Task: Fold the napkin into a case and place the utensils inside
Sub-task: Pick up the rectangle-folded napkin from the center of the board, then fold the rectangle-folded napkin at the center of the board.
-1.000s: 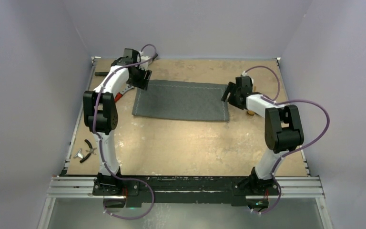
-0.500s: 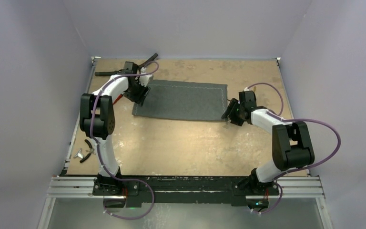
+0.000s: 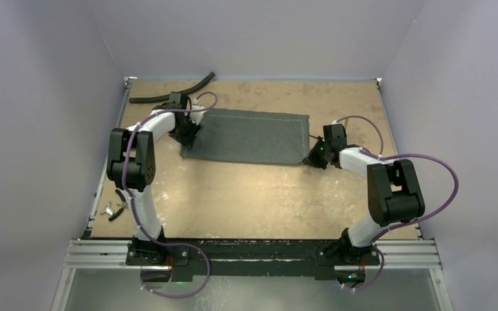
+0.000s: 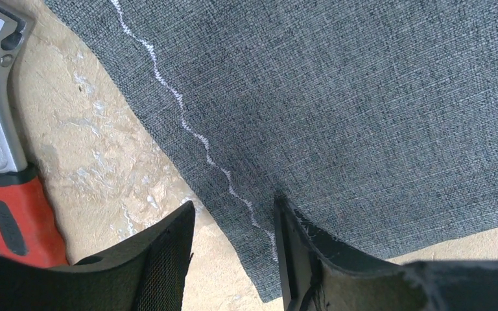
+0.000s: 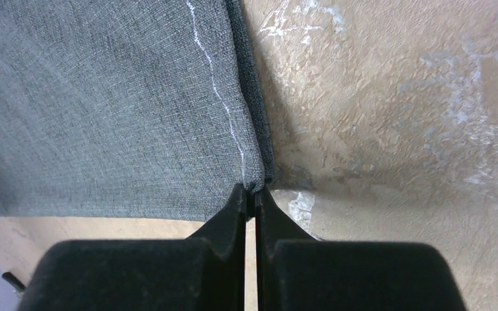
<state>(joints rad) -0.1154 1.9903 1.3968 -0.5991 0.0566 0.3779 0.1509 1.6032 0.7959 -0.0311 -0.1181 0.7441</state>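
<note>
The grey napkin point(image 3: 249, 136) lies flat as a folded strip across the far middle of the table. My right gripper point(image 3: 312, 159) is low at its near right corner; in the right wrist view the gripper point(image 5: 254, 197) is shut, with that corner of the napkin point(image 5: 104, 103) pinched between the tips. My left gripper point(image 3: 189, 135) is at the napkin's left end. It point(image 4: 233, 249) is open and straddles the stitched hem of the napkin point(image 4: 363, 97), with one finger point(image 4: 162, 259) over bare table and the other on the cloth. The utensils are mostly hidden by my right arm.
A red-handled wrench point(image 4: 3, 168) lies just left of the left gripper. A long black hose point(image 3: 175, 94) curves along the far left edge. Black-handled pliers point(image 3: 122, 202) and a small metal part point(image 3: 108, 210) sit at the near left. Purple walls enclose the table.
My right gripper moved down to the napkin's near right corner and closed on it. My left gripper dropped toward the napkin's left end, and its jaws narrowed a little.
</note>
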